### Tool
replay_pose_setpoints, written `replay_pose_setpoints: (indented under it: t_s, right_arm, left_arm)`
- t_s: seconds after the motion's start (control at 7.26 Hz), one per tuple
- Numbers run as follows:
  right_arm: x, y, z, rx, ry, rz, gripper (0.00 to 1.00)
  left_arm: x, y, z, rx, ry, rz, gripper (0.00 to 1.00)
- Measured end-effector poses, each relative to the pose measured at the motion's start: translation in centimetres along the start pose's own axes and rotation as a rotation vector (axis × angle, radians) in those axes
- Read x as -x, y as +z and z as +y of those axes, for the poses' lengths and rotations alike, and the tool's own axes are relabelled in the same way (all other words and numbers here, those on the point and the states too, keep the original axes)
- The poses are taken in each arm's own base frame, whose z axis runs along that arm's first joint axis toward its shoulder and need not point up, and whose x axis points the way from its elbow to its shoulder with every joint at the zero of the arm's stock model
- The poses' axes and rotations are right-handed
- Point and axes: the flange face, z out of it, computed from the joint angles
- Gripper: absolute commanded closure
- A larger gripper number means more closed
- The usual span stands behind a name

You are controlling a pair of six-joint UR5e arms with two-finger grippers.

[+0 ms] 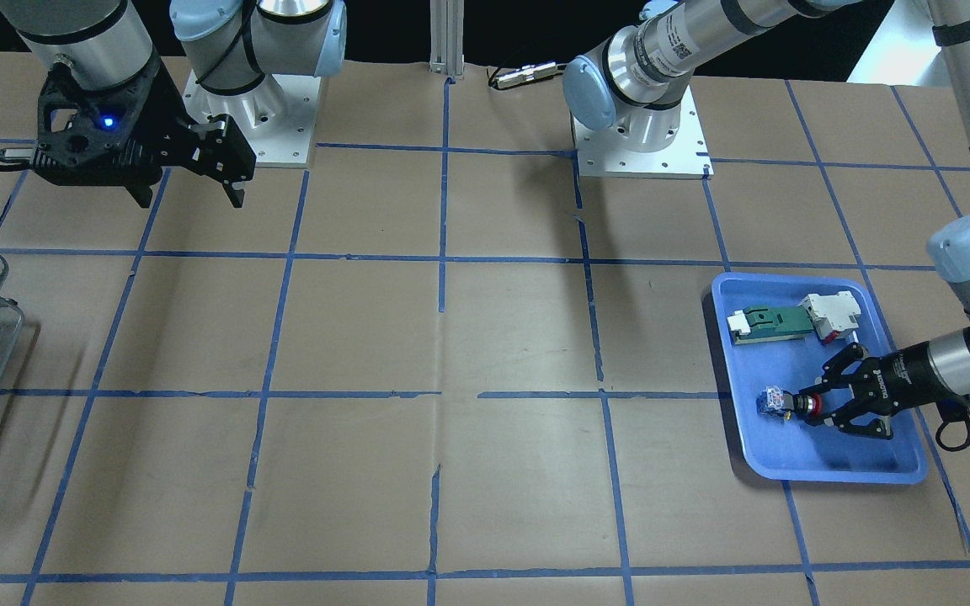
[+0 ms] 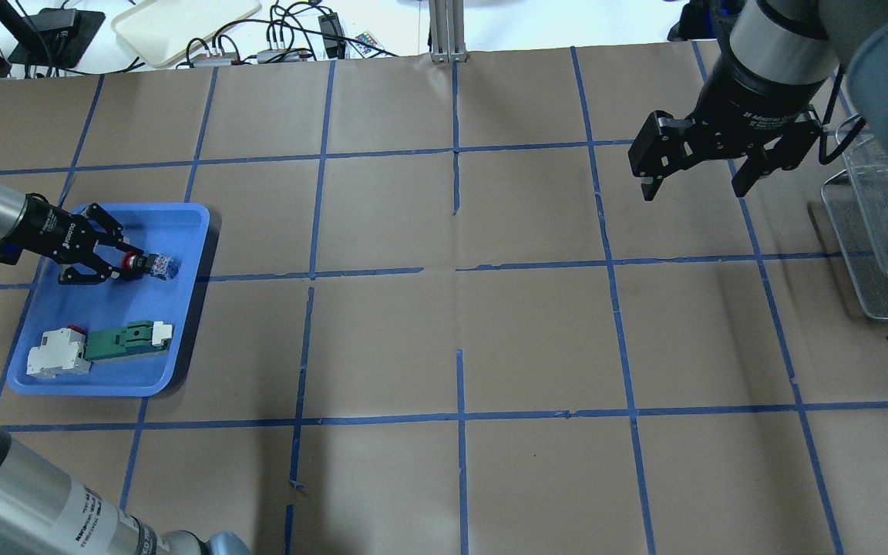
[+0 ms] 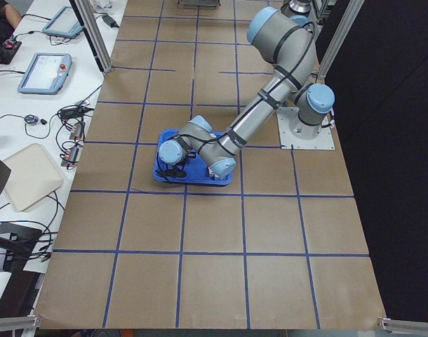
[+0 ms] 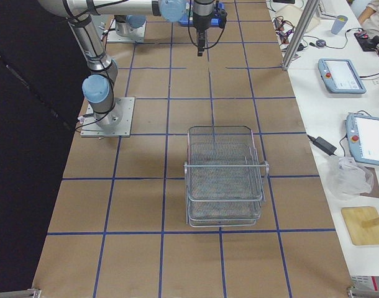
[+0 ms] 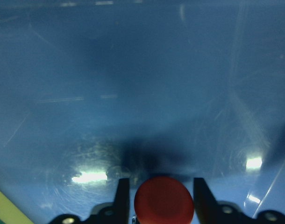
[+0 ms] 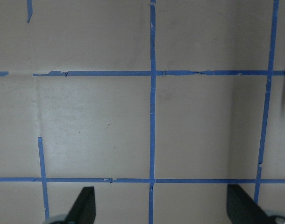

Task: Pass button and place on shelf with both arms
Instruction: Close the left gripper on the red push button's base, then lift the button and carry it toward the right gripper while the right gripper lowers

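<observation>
The button (image 2: 157,265) lies on its side in the blue tray (image 2: 182,220), its red cap toward my left gripper (image 2: 129,264). The left gripper is shut on the cap and collar. It shows the same in the front view (image 1: 805,407), with the button's blue-and-white block (image 1: 773,401) sticking out. In the left wrist view the red cap (image 5: 164,201) sits between the two fingers. My right gripper (image 2: 694,190) hangs open and empty above the table, left of the wire shelf (image 2: 883,223). The shelf also shows in the right view (image 4: 225,180).
In the tray lie a green-and-white flat part (image 2: 124,341) and a white block with a red bit (image 2: 57,353), on the near side of the button. The table is brown paper with blue tape lines. Cables and a cream tray lie beyond the far edge.
</observation>
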Motion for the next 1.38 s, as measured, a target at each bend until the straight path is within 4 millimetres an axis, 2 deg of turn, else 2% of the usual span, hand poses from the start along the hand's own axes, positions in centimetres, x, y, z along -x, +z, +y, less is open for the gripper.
replay_pose_setpoints:
  t_s: [0.28, 0.55, 0.69, 0.83, 0.96, 1.1, 1.38]
  right_arm:
    - [0.0, 0.1, 0.0, 0.001, 0.0, -0.001, 0.0]
    - [0.0, 0.1, 0.0, 0.001, -0.001, 0.0, 0.0]
    - [-0.1, 0.1, -0.1, 0.001, -0.001, 0.001, 0.0]
    - [-0.1, 0.0, -0.1, 0.001, 0.0, -0.001, 0.0]
    - [-0.1, 0.0, -0.1, 0.0, 0.002, -0.002, 0.0]
    - [-0.1, -0.1, -0.1, -0.001, 0.003, -0.002, 0.0]
    - [0.0, -0.1, 0.0, -0.001, 0.003, 0.0, 0.0]
  left_arm:
    - [0.3, -0.1, 0.4, 0.025, -0.012, -0.024, 1.0]
    - [0.3, -1.5, 1.4, 0.024, -0.005, -0.027, 1.0]
    - [0.1, -2.8, 2.7, 0.011, 0.01, -0.017, 1.0]
    - [-0.3, -3.8, 4.9, 0.002, 0.031, -0.009, 1.0]
    - [-1.2, -4.4, 8.3, 0.005, 0.045, -0.003, 1.0]
    - [-2.1, -4.6, 12.6, 0.006, 0.049, 0.004, 1.0]
    - [-3.3, -4.4, 22.7, 0.038, 0.015, 0.033, 1.0]
